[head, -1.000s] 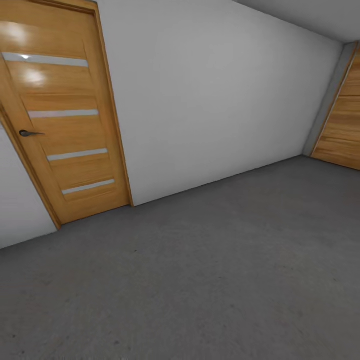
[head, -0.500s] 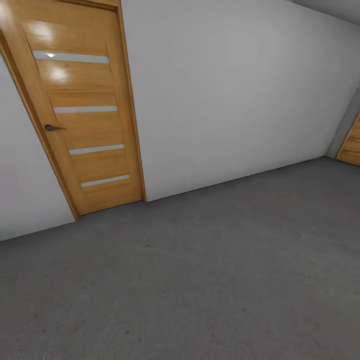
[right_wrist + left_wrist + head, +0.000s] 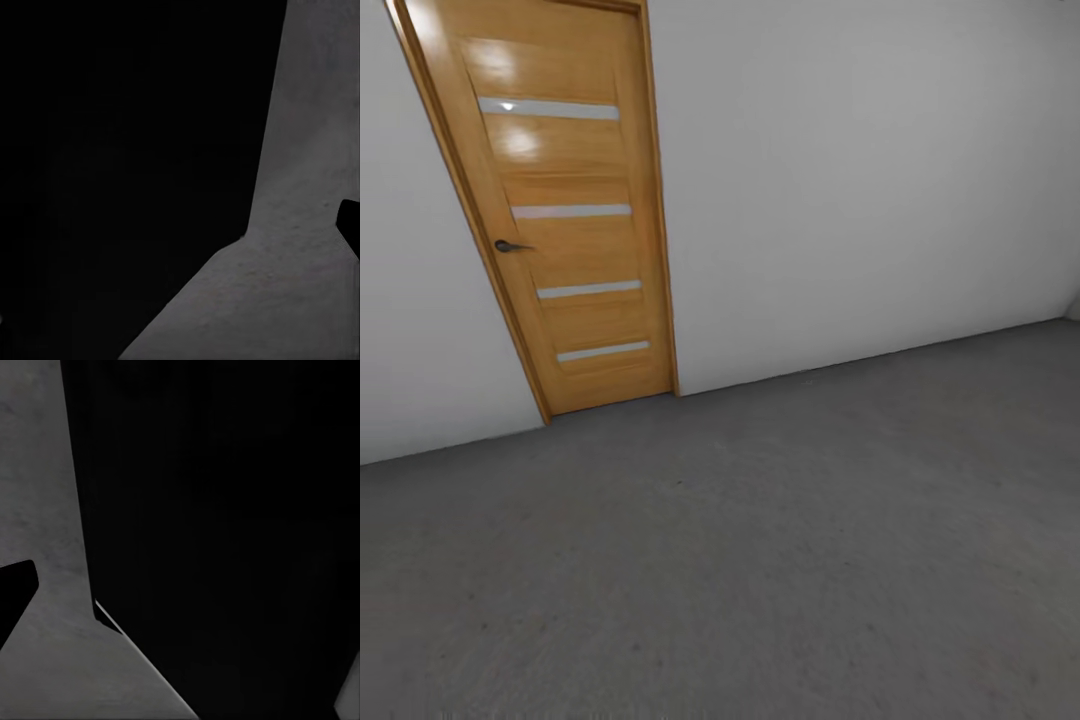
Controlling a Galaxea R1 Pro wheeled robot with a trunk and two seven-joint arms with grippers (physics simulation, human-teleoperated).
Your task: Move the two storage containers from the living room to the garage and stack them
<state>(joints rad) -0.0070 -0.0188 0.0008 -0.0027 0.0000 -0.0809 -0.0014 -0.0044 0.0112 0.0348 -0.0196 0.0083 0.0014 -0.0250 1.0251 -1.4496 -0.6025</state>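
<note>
I am in the garage, looking at its dark grey concrete floor point(image 3: 780, 540) and a plain pale wall point(image 3: 860, 180). The two storage containers are out of view. In the left wrist view a large black body point(image 3: 225, 525) of the robot covers most of the picture, with concrete floor point(image 3: 45, 660) beside it. The right wrist view has the same black mass point(image 3: 127, 165) beside floor point(image 3: 300, 247). A small black piece pokes in at the edge of each wrist view; I cannot tell how the jaws stand.
A closed light-wood door point(image 3: 565, 210) with several pale horizontal strips and a dark handle point(image 3: 510, 246) stands in the wall at the upper left. The wall meets the floor along a line rising to the right. Open concrete lies in front.
The whole picture has shifted: the camera has turned left. The door now sits further right in the picture, and the wooden panel at the far right has left it.
</note>
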